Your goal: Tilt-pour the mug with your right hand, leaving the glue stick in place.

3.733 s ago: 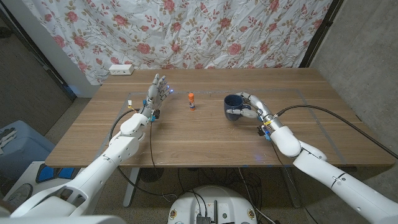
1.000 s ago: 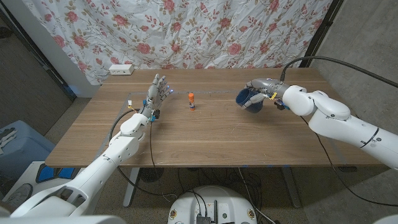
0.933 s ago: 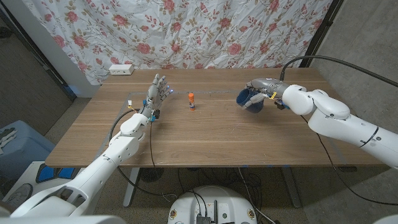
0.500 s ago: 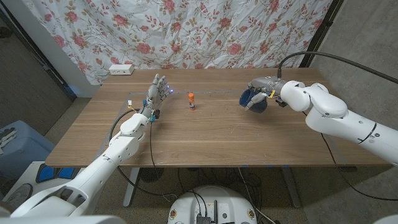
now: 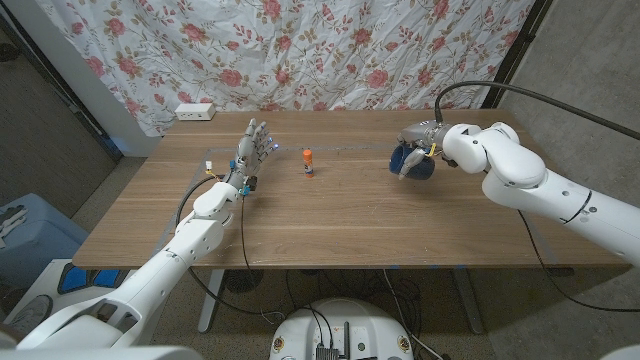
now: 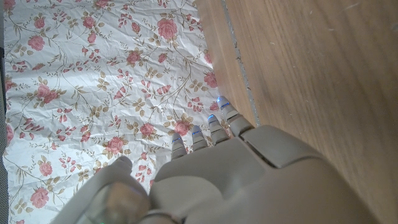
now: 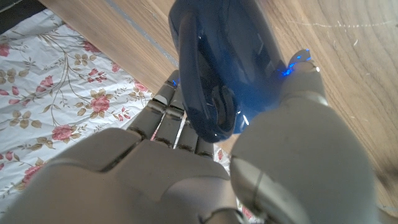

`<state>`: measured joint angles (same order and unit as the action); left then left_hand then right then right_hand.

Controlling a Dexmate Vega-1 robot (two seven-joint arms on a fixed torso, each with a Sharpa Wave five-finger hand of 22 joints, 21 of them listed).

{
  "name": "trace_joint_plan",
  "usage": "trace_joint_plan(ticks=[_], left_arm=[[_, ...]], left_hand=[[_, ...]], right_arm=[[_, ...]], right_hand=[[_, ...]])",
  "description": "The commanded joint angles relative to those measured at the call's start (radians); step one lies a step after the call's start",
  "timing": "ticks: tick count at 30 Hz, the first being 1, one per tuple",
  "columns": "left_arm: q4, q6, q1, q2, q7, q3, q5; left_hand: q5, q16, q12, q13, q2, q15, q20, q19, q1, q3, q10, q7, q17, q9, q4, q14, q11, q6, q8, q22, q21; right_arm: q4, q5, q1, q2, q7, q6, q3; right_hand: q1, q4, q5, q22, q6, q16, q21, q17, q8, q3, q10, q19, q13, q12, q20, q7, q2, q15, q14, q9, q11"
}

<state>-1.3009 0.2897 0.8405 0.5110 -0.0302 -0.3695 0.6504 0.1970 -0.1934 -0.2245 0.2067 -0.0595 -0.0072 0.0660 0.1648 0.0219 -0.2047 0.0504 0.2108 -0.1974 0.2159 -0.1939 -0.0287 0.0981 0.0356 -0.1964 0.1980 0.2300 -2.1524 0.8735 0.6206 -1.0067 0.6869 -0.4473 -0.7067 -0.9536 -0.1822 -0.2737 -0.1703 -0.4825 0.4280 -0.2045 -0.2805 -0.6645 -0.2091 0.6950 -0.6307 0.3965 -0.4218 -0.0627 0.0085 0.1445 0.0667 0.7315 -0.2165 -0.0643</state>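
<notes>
wooden bench (image 5: 330, 215) under both arms. right hand (image 5: 416, 152) over its far right part, fingers (image 7: 180, 134) clenched round the blue mug (image 5: 414, 164), apparently tipped over. left hand (image 5: 247, 152) upright, fingers released, grasping nothing. glue stick (image 5: 308, 163) standing between, well apart from the mug.

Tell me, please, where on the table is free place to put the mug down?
Bare wood lies between the glue stick and the mug in the right hand, and along the whole near edge of the table. It is tighter between the glue stick and the left hand.
</notes>
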Motion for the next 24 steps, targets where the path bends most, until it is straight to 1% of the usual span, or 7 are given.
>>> trace_joint_plan(ticks=[1, 15, 24], left_arm=[[0.001, 0.000, 0.000, 0.000, 0.000, 0.000, 0.000], [0.000, 0.000, 0.000, 0.000, 0.000, 0.000, 0.000], [-0.001, 0.000, 0.001, -0.001, 0.004, 0.000, -0.001]], left_hand=[[0.004, -0.005, -0.004, 0.005, -0.119, -0.004, -0.001, 0.009, 0.003, -0.006, 0.004, 0.007, -0.005, 0.003, -0.001, -0.008, 0.007, 0.003, -0.006, 0.003, 0.006], [0.004, -0.005, -0.004, 0.005, -0.119, -0.004, 0.000, 0.008, 0.003, -0.006, 0.004, 0.007, -0.005, 0.003, -0.001, -0.007, 0.008, 0.002, -0.007, 0.003, 0.006], [0.004, -0.005, -0.004, 0.005, -0.119, -0.003, 0.000, 0.008, 0.003, -0.006, 0.003, 0.007, -0.005, 0.003, -0.001, -0.008, 0.007, 0.002, -0.006, 0.003, 0.006]], right_arm=[[0.033, 0.159, -0.042, 0.051, 0.147, 0.075, -0.012], [0.069, 0.254, -0.077, 0.108, 0.288, 0.175, -0.012], [0.092, 0.315, -0.103, 0.140, 0.344, 0.243, -0.023]], right_hand=[[-0.130, 0.022, 0.004, -0.001, -0.096, -0.005, -0.005, -0.003, -0.011, -0.033, 0.143, -0.009, 0.005, -0.006, -0.105, -0.090, -0.123, 0.164, 0.019, -0.004, -0.133], [-0.135, 0.022, 0.006, -0.001, -0.096, -0.015, -0.002, 0.001, -0.016, -0.036, 0.144, -0.009, 0.009, -0.004, -0.105, -0.093, -0.123, 0.167, 0.020, -0.008, -0.136], [-0.141, 0.022, 0.007, -0.001, -0.096, -0.016, -0.002, 0.000, -0.021, -0.039, 0.152, -0.011, 0.012, -0.005, -0.105, -0.094, -0.125, 0.168, 0.028, -0.011, -0.137]])
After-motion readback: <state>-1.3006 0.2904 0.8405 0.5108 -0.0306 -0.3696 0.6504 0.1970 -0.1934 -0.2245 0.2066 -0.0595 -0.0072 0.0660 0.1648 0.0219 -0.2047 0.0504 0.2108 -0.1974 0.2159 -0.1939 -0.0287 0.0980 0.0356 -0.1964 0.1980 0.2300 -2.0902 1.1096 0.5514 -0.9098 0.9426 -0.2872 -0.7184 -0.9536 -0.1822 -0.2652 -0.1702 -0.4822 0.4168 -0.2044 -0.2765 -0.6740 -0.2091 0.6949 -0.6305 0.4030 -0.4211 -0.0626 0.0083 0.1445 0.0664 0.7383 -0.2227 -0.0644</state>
